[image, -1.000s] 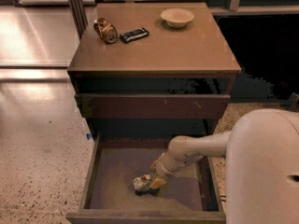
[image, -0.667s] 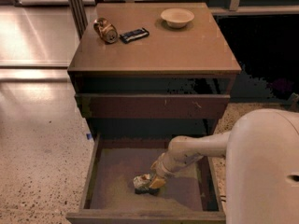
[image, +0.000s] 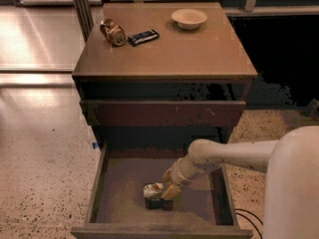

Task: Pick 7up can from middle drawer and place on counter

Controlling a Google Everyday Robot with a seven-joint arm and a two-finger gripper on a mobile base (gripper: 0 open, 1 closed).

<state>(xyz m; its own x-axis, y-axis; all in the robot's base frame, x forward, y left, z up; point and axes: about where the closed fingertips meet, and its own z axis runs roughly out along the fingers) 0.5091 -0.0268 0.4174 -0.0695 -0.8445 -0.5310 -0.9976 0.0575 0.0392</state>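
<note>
The 7up can (image: 152,189), pale with green and red marks, is held just above the grey-brown floor of the open middle drawer (image: 119,193), near its front middle. My gripper (image: 167,192) is down inside the drawer, right against the can's right side, at the end of my pale arm, which comes in from the right. It holds the can. The counter (image: 174,54) is the reddish-brown top of the cabinet, above and behind the drawer.
On the counter lie a brown-gold can (image: 112,32) at the back left, a flat black item (image: 143,37) beside it, and a pale bowl (image: 189,18) at the back. A drawer front with pale scratches (image: 164,113) sits above the open drawer. Speckled floor lies to the left.
</note>
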